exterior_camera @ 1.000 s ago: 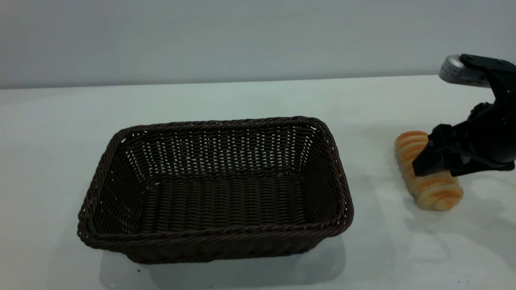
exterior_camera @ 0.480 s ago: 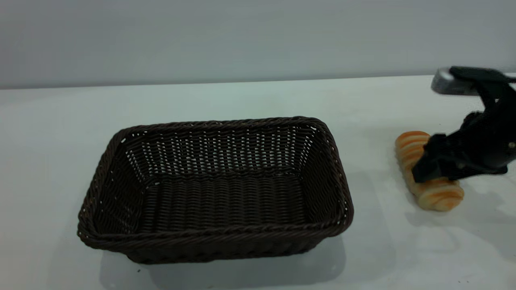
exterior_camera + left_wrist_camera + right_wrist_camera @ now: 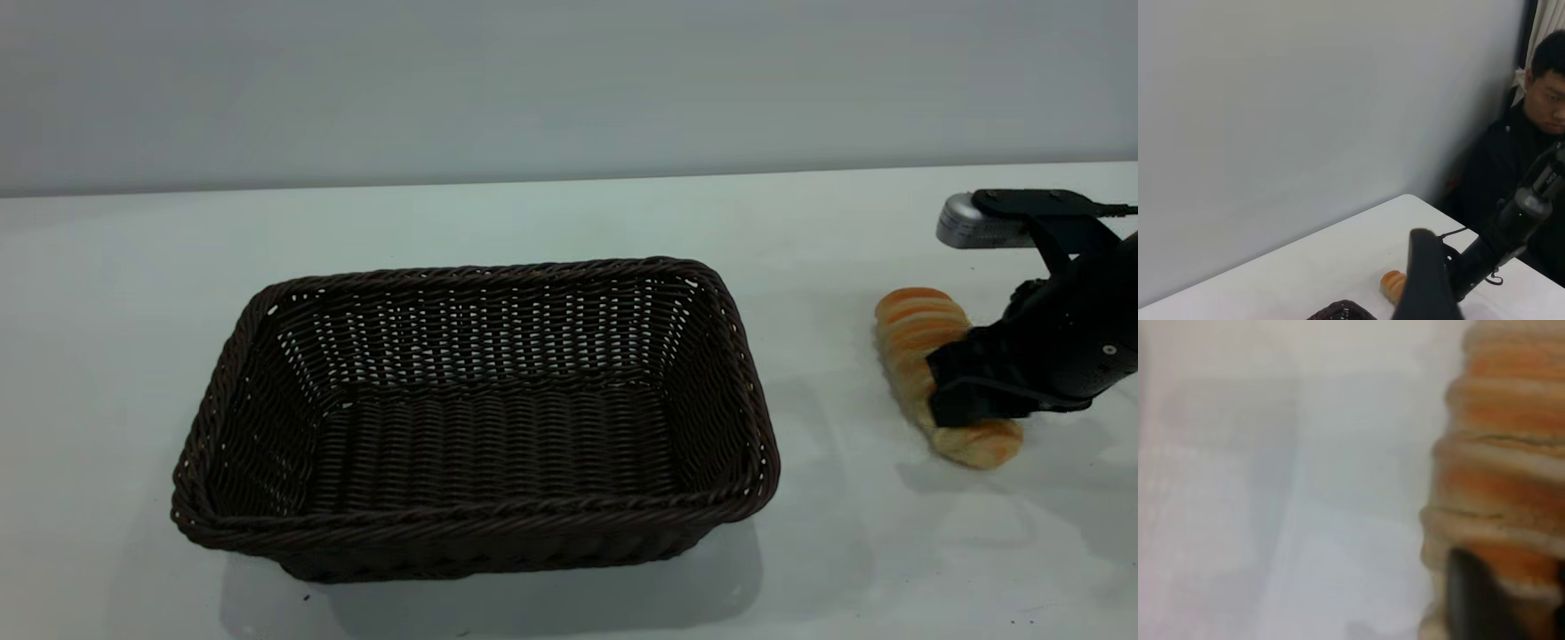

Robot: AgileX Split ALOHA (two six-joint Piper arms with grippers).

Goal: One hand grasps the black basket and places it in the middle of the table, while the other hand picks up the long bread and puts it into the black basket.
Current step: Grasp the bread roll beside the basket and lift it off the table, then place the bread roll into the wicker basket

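The black basket [image 3: 480, 418] stands empty in the middle of the white table [image 3: 551, 222]; a bit of its rim [image 3: 1341, 311] shows in the left wrist view. To its right lies the long bread [image 3: 916, 342], orange with pale stripes, flat on the table. My right gripper [image 3: 965, 404] is low over the bread's near half, closing, its fingers astride the loaf. In the right wrist view the bread [image 3: 1511, 473] fills one side, with a dark finger [image 3: 1475, 600] against it. My left gripper [image 3: 1425, 287] is out of the exterior view, raised and looking across at the bread [image 3: 1391, 285].
A person in dark clothes [image 3: 1531, 133] sits behind the table's far corner, beyond the right arm [image 3: 1511, 227]. A plain grey wall runs behind the table. Bare tabletop lies between the basket and the bread.
My right gripper has come down and slightly towards the near end of the bread, from just above it to around it. The bread and the basket have stayed in place.
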